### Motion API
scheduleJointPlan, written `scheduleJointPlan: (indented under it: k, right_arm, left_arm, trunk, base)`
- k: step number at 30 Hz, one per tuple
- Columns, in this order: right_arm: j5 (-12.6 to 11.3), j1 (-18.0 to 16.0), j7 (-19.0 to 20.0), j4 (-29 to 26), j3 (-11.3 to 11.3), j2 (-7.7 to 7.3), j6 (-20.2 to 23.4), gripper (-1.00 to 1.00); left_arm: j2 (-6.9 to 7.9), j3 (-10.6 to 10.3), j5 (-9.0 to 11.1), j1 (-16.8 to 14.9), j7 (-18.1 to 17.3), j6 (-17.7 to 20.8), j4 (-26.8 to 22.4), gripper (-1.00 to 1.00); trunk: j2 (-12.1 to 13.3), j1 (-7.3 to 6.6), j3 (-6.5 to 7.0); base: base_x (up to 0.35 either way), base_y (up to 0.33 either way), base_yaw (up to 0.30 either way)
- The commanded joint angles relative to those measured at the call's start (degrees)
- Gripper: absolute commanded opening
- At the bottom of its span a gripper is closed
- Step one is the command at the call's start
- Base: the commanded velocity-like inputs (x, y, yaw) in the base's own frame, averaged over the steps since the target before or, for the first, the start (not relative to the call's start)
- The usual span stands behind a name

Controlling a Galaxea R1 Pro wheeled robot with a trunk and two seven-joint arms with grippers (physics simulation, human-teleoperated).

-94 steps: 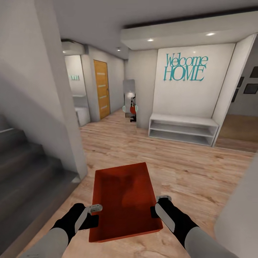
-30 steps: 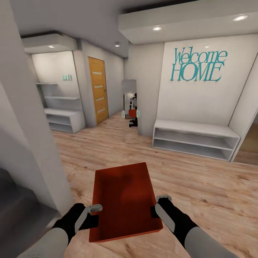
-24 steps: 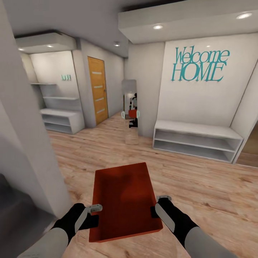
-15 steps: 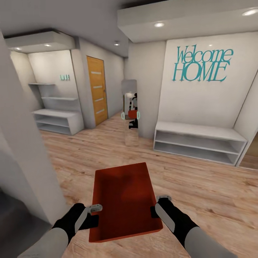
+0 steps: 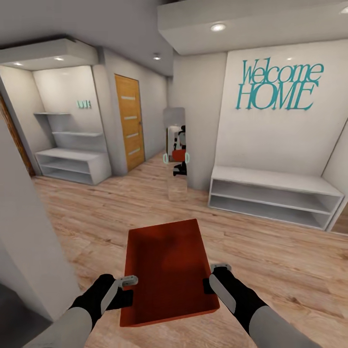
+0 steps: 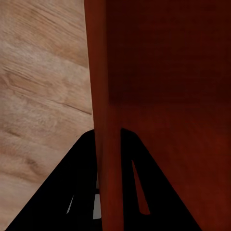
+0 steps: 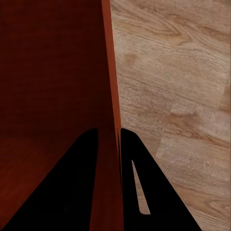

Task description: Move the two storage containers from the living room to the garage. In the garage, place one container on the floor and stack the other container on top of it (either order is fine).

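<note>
From the head camera, an orange-red rectangular plastic storage container (image 5: pixel 166 270) with low straight walls is carried in front of the robot, above the light wood plank floor (image 5: pixel 270 251), open side up and empty. The left hand (image 5: pixel 126 280) grips the container's left long wall near its nearer end, and the right hand (image 5: pixel 217 268) grips the right long wall opposite; both black-sleeved arms reach in from the lower edge. Ahead lies a hallway: a white wall bearing teal lettering "Welcome HOME" (image 5: pixel 279 84), with a low white two-tier shelf unit (image 5: pixel 273 195) beneath it. To the left stands a tall narrow mirror (image 5: pixel 177 154) reflecting the robot and a patch of red. Further left are an orange-brown wooden door (image 5: pixel 129 121) with pale horizontal bars, and an alcove with white wall shelves (image 5: pixel 72 154). A plain grey-white wall corner (image 5: pixel 24 241) stands close at the left.

In the left wrist camera, the two dark fingers (image 6: pixel 79 187) of the left hand close on the container (image 6: pixel 168 96) wall, one on each face, with wood flooring (image 6: pixel 43 86) beyond.

In the right wrist camera, the right hand's fingers (image 7: pixel 149 192) likewise clamp the container (image 7: pixel 53 72) wall between them, with the wood floor (image 7: pixel 178 86) on the outer side.
</note>
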Motion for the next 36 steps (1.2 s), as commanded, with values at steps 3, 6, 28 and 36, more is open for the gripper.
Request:
scheduleJointPlan:
  k: [3,6,28,36]
  right_arm:
    - [-1.08,-0.02,-0.51,0.00,0.69,0.01,0.18,-1.00]
    - [-1.09,-0.01,-0.51,0.00,0.69,0.01,0.17,-1.00]
    - [-1.10,-0.01,-0.51,0.00,0.69,0.01,0.18,-1.00]
    - [-1.10,-0.01,-0.51,0.00,0.69,0.01,0.19,-1.00]
  left_arm:
    - [-0.20,0.39,0.87,-0.07,0.18,0.29,-0.12,-1.00]
    - [-0.20,0.39,0.87,-0.07,0.18,0.29,-0.12,-1.00]
    - [-0.20,0.39,0.87,-0.07,0.18,0.29,-0.12,-1.00]
    - [-0.20,0.39,0.87,-0.07,0.18,0.29,-0.12,-1.00]
  trunk:
    - [-0.05,0.04,-0.07]
    - [-0.05,0.04,-0.07]
    - [-0.05,0.04,-0.07]
    - [-0.05,0.04,-0.07]
  base:
    - [0.335,0.000,0.000]
    - [0.335,0.000,0.000]
    - [0.335,0.000,0.000]
    - [0.335,0.000,0.000]
